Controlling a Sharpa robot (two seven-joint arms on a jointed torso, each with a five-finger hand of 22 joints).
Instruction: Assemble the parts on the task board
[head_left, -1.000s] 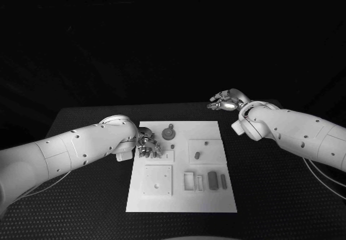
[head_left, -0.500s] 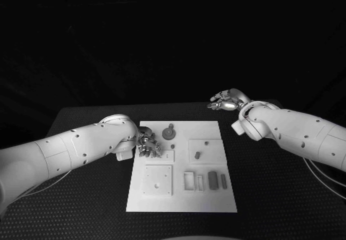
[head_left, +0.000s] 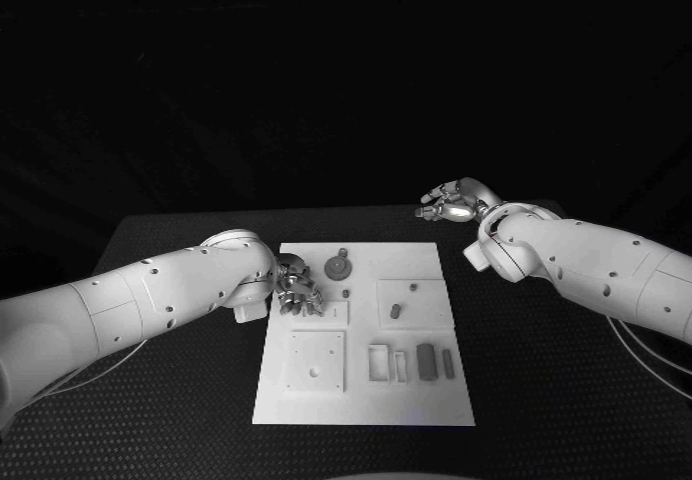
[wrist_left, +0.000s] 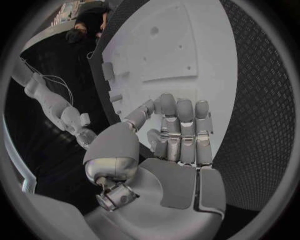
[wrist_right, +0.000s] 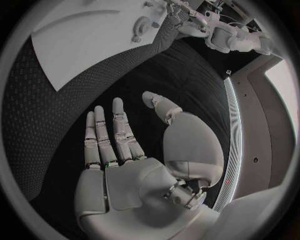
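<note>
**Table and surroundings**

Black table (head_left: 173, 400) with a fine raised dot texture, seen close in the wrist views (wrist_left: 262, 100) (wrist_right: 44, 115). Thin pale cables (head_left: 656, 365) trail over its surface near both side edges. Dark, featureless background behind the far edge

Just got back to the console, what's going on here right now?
Only the left hand seems to hold something. The left hand hangs over the left edge of the board, fingers curled, most likely around a small part. Beside it on the board lie a round geared part and other small parts. The right hand is open beyond the board's far right corner, over the black table.
</note>
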